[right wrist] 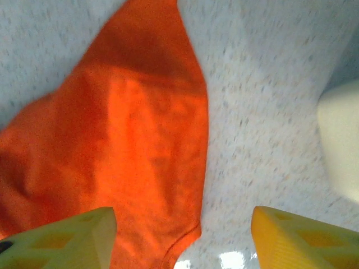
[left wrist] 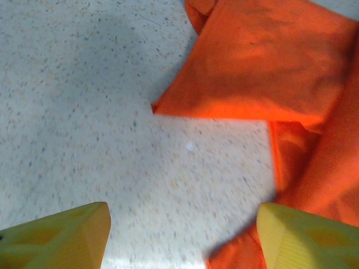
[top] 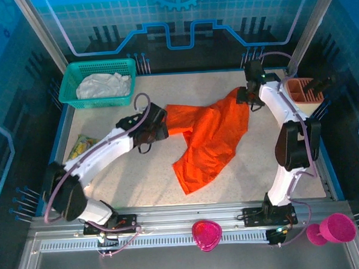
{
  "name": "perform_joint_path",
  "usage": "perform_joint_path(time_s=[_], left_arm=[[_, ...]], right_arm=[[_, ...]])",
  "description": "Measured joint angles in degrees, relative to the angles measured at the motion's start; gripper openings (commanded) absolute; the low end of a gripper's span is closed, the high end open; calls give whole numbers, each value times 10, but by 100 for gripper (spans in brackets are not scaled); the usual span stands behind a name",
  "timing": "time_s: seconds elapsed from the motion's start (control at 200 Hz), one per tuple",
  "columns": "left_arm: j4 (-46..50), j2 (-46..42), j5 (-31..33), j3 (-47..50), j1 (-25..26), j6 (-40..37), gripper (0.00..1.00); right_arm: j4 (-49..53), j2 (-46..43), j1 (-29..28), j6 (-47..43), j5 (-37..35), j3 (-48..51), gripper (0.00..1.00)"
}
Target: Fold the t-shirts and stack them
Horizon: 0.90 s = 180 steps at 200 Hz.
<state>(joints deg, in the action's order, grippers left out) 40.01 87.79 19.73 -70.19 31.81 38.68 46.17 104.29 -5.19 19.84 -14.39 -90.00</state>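
The orange t-shirt (top: 210, 139) lies crumpled and partly spread across the middle of the table. A white t-shirt (top: 103, 85) is bunched inside the teal basket (top: 74, 72) at the back left. My left gripper (top: 159, 126) hovers at the orange shirt's left edge. In the left wrist view its yellow fingers (left wrist: 61, 235) stand wide apart, so this gripper (left wrist: 182, 238) is open over bare table, with the orange cloth (left wrist: 263, 67) ahead and to the right. My right gripper (top: 245, 98) is over the shirt's far right corner. It (right wrist: 182, 241) is open above the orange fabric (right wrist: 123, 140), gripping nothing.
A tan rack (top: 304, 92) stands on a white base (right wrist: 342, 140) at the right edge, close to my right gripper. A yellowish packet (top: 81, 145) lies at the left edge. Two pink bowls (top: 207, 234) (top: 338, 227) sit on the front rail.
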Motion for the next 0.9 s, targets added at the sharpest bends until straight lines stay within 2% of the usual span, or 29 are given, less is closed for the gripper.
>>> perform_joint_path(time_s=[0.12, 0.275, 0.465, 0.61, 0.656, 0.736, 0.826, 0.856, 0.901], left_arm=[[-26, 123, -24, -83, -41, -45, 59], [-41, 272, -40, -236, -64, -97, 58], [-33, 427, -42, -432, -79, -146, 55], [-13, 528, -47, -544, -92, -166, 53], [-9, 552, -51, -565, -95, -169, 49], [1, 589, -62, -595, -98, -178, 36], [13, 603, -64, -615, -100, -182, 8], [9, 603, -68, -619, -100, -179, 0], [8, 603, -75, -620, -100, -181, 0]], right_arm=[[-31, -14, 0, 15, 26, 90, 61], [-60, -14, 0, 31, 44, 167, 58], [-92, -8, 0, 44, 46, 188, 53], [-113, 23, 0, 49, 44, 188, 44], [-114, 35, 0, 52, 43, 187, 37], [-113, 55, 0, 55, 43, 181, 21], [-111, 64, 0, 58, 40, 166, 0], [-110, 66, 0, 60, 38, 160, 0], [-109, 67, 1, 54, 35, 154, 0]])
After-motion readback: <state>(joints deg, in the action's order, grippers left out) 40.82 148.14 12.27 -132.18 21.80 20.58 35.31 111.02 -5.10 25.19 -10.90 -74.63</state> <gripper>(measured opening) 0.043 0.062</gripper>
